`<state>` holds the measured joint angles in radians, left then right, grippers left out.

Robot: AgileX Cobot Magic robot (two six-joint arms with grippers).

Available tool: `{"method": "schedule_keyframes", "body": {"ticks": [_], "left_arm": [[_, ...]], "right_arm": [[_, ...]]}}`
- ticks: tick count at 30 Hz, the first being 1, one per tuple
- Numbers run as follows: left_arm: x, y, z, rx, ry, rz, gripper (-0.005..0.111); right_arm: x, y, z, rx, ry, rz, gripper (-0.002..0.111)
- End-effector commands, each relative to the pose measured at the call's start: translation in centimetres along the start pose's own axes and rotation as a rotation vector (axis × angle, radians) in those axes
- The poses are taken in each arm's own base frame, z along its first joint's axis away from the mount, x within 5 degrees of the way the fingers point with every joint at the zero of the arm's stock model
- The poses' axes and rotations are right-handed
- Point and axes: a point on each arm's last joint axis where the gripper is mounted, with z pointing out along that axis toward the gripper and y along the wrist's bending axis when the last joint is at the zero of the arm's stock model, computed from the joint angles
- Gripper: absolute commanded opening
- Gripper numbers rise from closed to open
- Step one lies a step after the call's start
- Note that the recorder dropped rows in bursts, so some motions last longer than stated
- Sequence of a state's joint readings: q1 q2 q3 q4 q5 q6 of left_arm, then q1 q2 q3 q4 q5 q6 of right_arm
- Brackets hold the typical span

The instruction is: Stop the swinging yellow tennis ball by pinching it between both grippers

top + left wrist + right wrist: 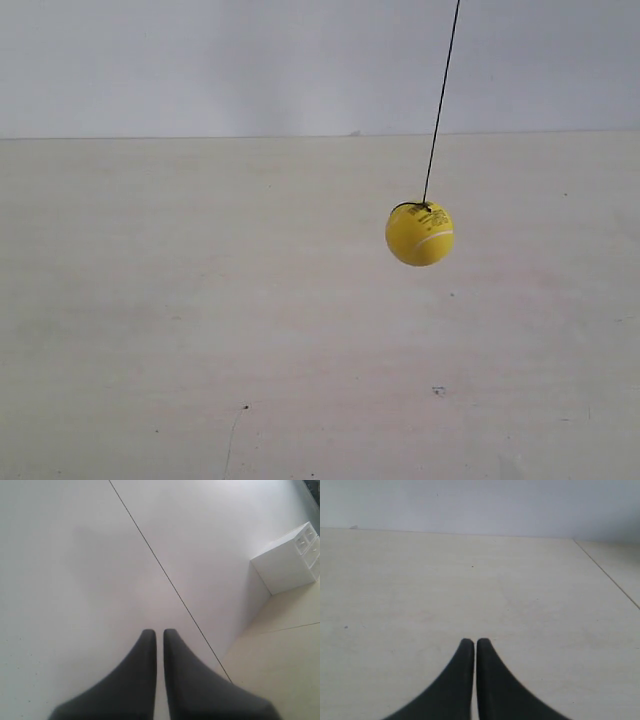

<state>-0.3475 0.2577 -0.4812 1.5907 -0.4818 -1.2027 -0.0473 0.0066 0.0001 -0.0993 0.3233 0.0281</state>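
The yellow tennis ball [420, 233] hangs in the air on a thin black string [441, 100] that slants up to the top edge of the exterior view, right of centre. Neither arm shows in that view. My left gripper [160, 634] is shut with nothing between its black wedge jaws, which face a pale wall. My right gripper [474, 642] is shut too and holds nothing, and it points across the pale tabletop [470, 590]. The ball appears in neither wrist view.
A white set of drawers [290, 560] stands on the tabletop against the wall in the left wrist view. A thin dark line [165, 575] crosses that wall. The table's far edge [300, 136] meets a plain wall.
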Motion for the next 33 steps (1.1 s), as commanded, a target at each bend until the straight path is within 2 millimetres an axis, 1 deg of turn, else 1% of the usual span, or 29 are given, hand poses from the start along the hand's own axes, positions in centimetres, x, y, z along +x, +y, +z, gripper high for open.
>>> {"method": "schedule_keyframes", "body": {"ticks": [1,6,9,10,12,15,17,21,24,27,31,33], "left_arm": [[0.1,0.0,-0.1,-0.004,-0.001,-0.014,0.005],[0.1,-0.1,0.0,-0.001,0.001,0.011,0.005],[0.4,0.1,0.2,-0.02,-0.011,-0.058,0.005],[0.7,0.4,0.2,-0.065,-0.017,-0.071,0.005],[1.8,1.1,0.1,-0.19,-0.008,-0.095,0.005],[4.9,1.7,-0.4,-0.358,0.105,-0.174,0.005],[6.8,1.3,-0.7,-0.385,0.19,-0.183,0.005],[10.2,-0.2,-1.4,-0.385,0.281,-0.181,0.005],[12.4,-0.8,-2.1,-0.44,0.355,-0.232,0.005],[14.0,-1.0,-3.0,-0.541,0.419,-0.306,0.005],[15.4,-1.0,-4.3,-0.68,0.518,-0.402,0.005],[16.0,-1.1,-5.1,-0.741,0.6,-0.427,0.005]], "right_arm": [[0.0,0.0,0.0,0.004,-0.008,0.0,0.0],[0.0,0.0,0.0,0.004,-0.008,0.0,0.0],[0.0,0.0,0.0,0.004,-0.008,0.0,0.0],[0.0,0.0,0.0,0.004,-0.008,0.0,0.0],[0.0,0.0,0.0,0.004,-0.008,0.0,0.0],[0.0,0.0,0.0,0.004,-0.008,0.0,0.0],[0.0,0.0,0.0,0.004,-0.008,0.0,0.0],[0.0,0.0,0.0,0.004,-0.008,0.0,0.0],[0.0,0.0,0.0,0.004,-0.008,0.0,0.0],[0.0,0.0,0.0,0.004,-0.008,0.0,0.0],[0.0,0.0,0.0,0.004,-0.008,0.0,0.0],[0.0,0.0,0.0,0.004,-0.008,0.0,0.0]]}}
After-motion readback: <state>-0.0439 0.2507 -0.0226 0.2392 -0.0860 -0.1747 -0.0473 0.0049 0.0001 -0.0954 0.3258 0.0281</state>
